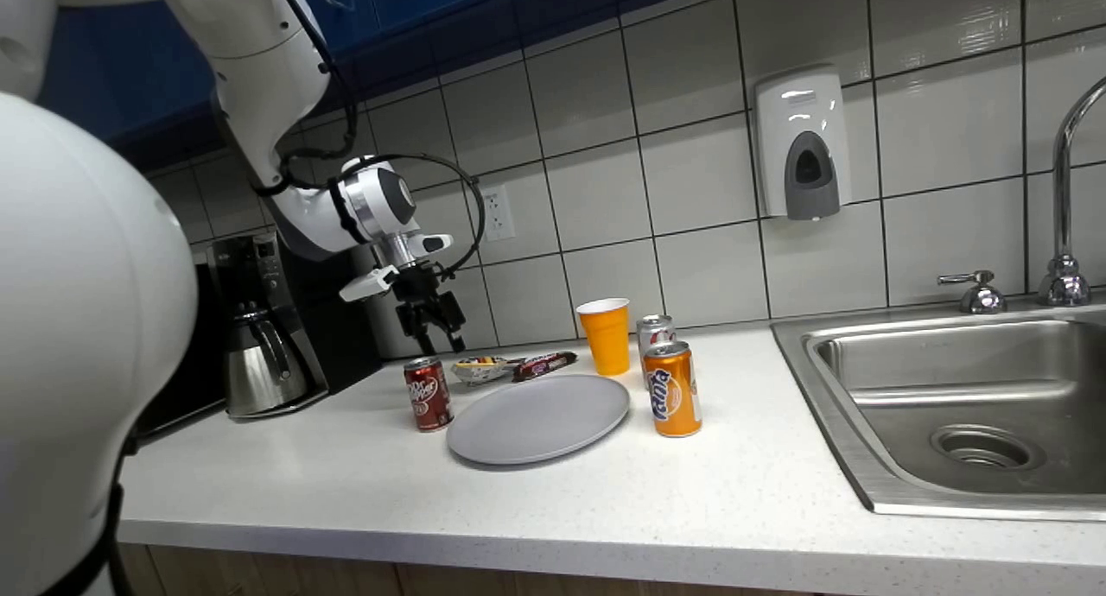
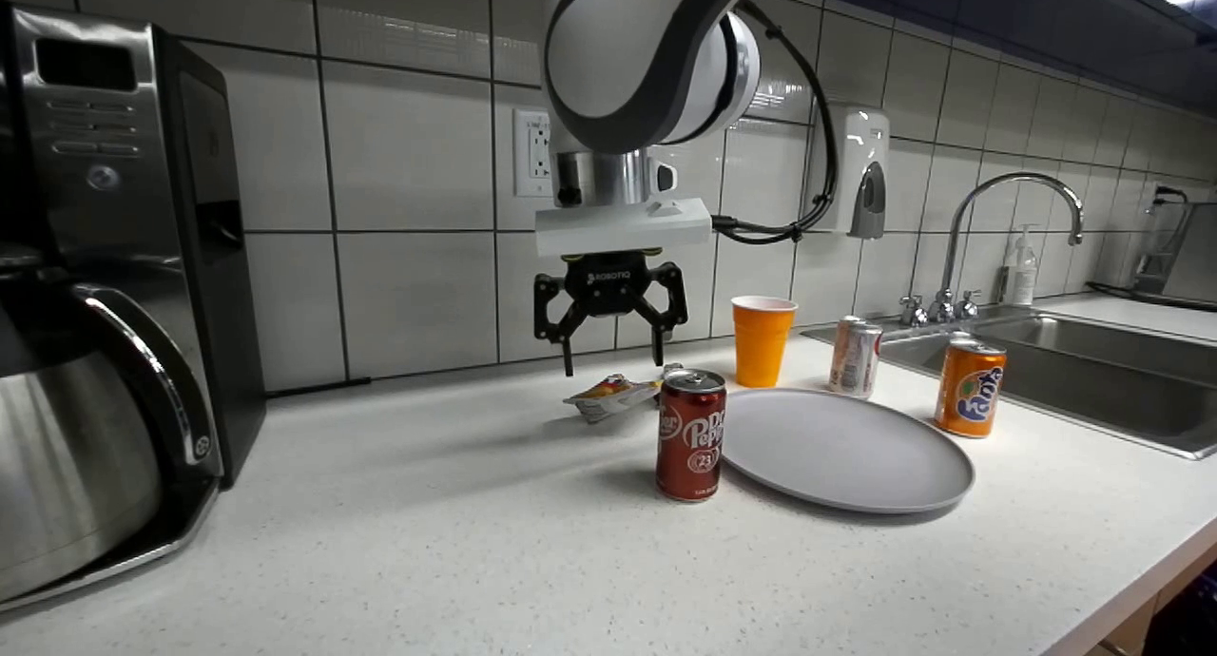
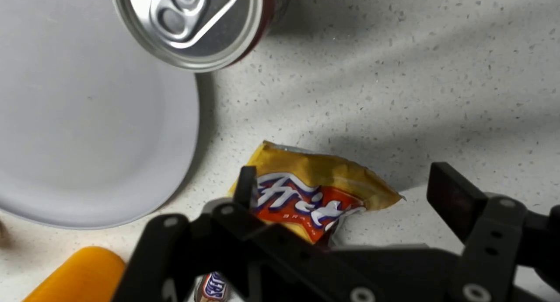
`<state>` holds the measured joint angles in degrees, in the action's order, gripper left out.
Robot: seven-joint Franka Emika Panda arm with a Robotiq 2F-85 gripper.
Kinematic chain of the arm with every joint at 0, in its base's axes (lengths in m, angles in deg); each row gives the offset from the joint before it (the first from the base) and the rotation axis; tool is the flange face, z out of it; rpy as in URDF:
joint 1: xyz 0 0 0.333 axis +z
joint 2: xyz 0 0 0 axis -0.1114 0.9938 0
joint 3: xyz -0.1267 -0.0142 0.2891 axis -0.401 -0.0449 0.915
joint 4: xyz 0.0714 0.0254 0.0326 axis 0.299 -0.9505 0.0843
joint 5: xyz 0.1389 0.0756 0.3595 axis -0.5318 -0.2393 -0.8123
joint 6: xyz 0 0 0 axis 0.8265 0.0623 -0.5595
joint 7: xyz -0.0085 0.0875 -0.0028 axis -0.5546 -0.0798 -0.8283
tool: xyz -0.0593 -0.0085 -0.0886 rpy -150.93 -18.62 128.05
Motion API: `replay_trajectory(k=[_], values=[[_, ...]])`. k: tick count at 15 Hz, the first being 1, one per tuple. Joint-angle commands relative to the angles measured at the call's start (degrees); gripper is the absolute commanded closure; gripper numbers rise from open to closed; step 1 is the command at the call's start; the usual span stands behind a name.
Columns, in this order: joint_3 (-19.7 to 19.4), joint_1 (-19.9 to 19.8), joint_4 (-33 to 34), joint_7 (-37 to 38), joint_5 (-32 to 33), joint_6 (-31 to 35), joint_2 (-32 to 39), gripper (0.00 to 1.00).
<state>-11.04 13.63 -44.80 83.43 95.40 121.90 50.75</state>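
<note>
My gripper (image 2: pixel 613 366) stands open above the counter, fingers wide apart and pointing down, with nothing held. Below it lies a small yellow Fritos bag (image 3: pixel 323 168), partly covered by the left finger (image 3: pixel 246 184) in the wrist view; the bag (image 2: pixel 608 396) rests on the counter, apart from the fingertips. A Snickers-type candy bar (image 1: pixel 544 365) lies beside the bag, mostly hidden behind the gripper in the wrist view. An upright red Dr Pepper can (image 2: pixel 691 437) stands by the edge of a grey plate (image 2: pixel 846 447), close to the bag.
Past the plate stand an orange cup (image 1: pixel 607 337), a silver can (image 2: pixel 856 356) and an orange Fanta can (image 1: pixel 672 389). A coffee maker (image 2: pixel 124 257) stands at one end, a steel sink (image 1: pixel 950 389) at the other. The tiled wall (image 2: pixel 409 295) rises behind.
</note>
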Motion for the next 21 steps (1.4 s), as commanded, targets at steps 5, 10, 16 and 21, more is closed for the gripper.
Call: replay_trajectory(k=[5, 10, 16, 21], values=[[-0.5, 0.1, -8.6, 1.0, 1.4, 7.3, -5.2, 0.0], [0.1, -1.2, -15.2, -0.9, -0.1, 12.8, -9.2, 0.0], [0.6, -3.6, -21.5, -5.9, -0.6, 14.7, -13.4, 0.0], [1.2, -5.4, -23.8, -12.1, -1.6, 14.8, -15.5, 0.0]])
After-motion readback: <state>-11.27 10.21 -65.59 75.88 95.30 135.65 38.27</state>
